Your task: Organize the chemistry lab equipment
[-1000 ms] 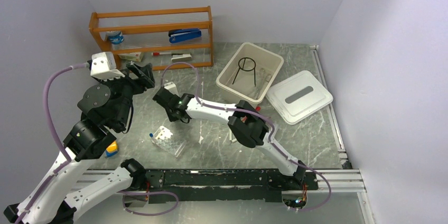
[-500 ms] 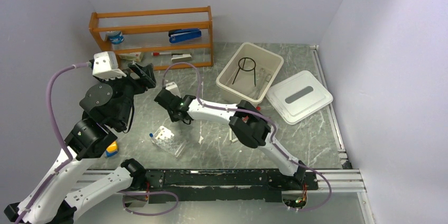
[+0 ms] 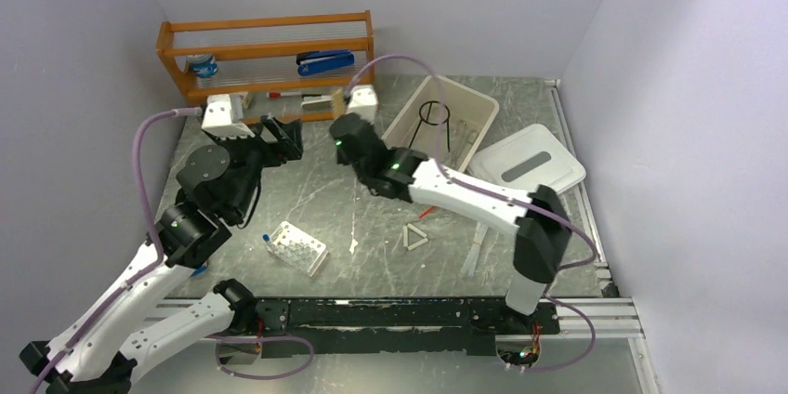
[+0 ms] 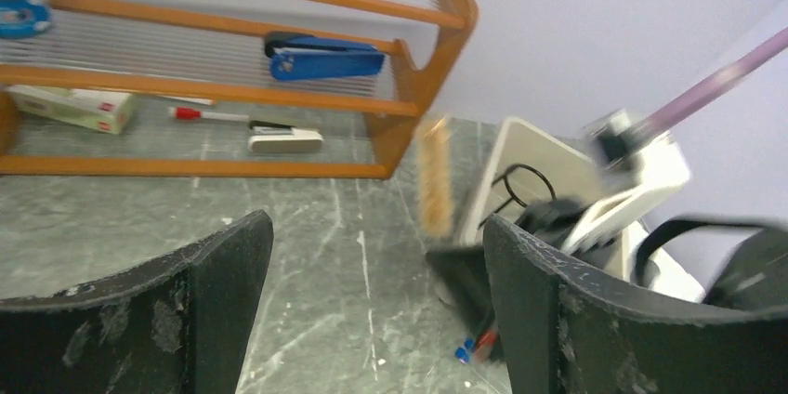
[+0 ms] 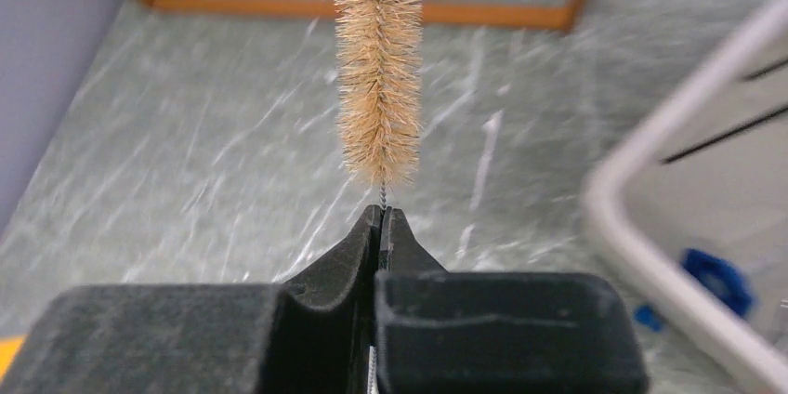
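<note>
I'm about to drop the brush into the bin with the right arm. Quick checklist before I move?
1. Grip: right gripper shut on the bristle brush by its wire stem: ok.
2. Cover: bin open, lid lying beside it: ok.
3. Position: brush is over the table, with the bin rim off to one side: not ok.
4. Room inside beside the black tripod: floor partly hidden: cannot tell.
5. Other arm: left gripper open, empty, near the shelf, apart from the brush: ok.

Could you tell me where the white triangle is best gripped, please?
Probably from straight above, on one of its thin sides: the white triangle lies flat on the table and is open in the middle, so one finger can drop inside, the other outside.
</note>
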`<state>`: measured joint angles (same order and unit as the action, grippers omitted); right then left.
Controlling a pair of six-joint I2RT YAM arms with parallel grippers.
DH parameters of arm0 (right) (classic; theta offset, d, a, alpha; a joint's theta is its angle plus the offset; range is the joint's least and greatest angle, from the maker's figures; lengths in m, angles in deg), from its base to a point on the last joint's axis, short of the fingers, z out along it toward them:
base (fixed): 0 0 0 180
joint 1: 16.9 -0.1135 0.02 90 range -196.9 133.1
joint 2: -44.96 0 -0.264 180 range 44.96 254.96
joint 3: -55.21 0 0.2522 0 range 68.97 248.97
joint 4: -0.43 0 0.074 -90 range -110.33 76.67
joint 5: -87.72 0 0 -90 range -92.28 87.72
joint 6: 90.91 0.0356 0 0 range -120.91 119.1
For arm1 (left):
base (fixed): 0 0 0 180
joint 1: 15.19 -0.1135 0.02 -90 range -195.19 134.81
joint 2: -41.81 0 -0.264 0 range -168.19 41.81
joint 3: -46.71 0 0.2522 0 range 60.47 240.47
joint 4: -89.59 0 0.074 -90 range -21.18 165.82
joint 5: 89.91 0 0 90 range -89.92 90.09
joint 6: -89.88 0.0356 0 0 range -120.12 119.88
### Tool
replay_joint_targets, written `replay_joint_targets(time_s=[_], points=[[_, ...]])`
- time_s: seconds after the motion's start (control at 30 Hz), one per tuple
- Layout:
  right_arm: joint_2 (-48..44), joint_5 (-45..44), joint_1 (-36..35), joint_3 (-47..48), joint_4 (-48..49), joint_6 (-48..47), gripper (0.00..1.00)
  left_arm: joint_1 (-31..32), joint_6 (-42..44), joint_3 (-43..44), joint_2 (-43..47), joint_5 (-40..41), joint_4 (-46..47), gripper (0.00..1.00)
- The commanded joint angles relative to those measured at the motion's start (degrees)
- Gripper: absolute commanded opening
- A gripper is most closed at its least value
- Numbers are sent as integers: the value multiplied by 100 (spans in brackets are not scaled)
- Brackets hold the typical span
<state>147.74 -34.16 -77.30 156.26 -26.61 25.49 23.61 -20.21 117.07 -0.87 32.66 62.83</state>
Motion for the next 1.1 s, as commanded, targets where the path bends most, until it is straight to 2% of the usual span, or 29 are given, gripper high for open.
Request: replay_joint_targets(time_s=[0.0, 0.23, 0.33, 0.47, 0.53, 0.63, 0.8, 0.93, 1.07], points=[[-696, -1020, 498, -527, -63, 284, 0, -23, -135, -312, -5, -893, 826, 88], [-1627, -1403, 1628, -1048, -1039, 1472, 0, -27, -17, -572, -385, -1759, 1149, 90], [-1616, -1515, 1958, -997, -1510, 1863, 0, -22, -118, -732, -636, -1910, 1488, 90], [-1405, -1369, 2443, -836, -1716, 1985, 0, -22, 92, -1217, -924, -1684, 2046, 87], [-1297, -1236, 2591, -758, -1812, 1959, 0, -22, 26, -1208, -1064, -1467, 1902, 87], [-1199, -1206, 2682, -780, -1876, 1835, 0, -22, 154, -1095, -1164, -1728, 1822, 86], [-943, -1058, 3034, -993, -2043, 1892, 0, -22, -155, -1052, -1205, -1877, 1693, 87], [-930, -787, 3409, -1214, -1780, 1611, 0, -23, -224, -890, -1348, -1972, 1516, 87], [-680, 190, 3743, -1391, -1043, 1041, 0, -22, -292, -759, -1474, -2002, 1322, 86]])
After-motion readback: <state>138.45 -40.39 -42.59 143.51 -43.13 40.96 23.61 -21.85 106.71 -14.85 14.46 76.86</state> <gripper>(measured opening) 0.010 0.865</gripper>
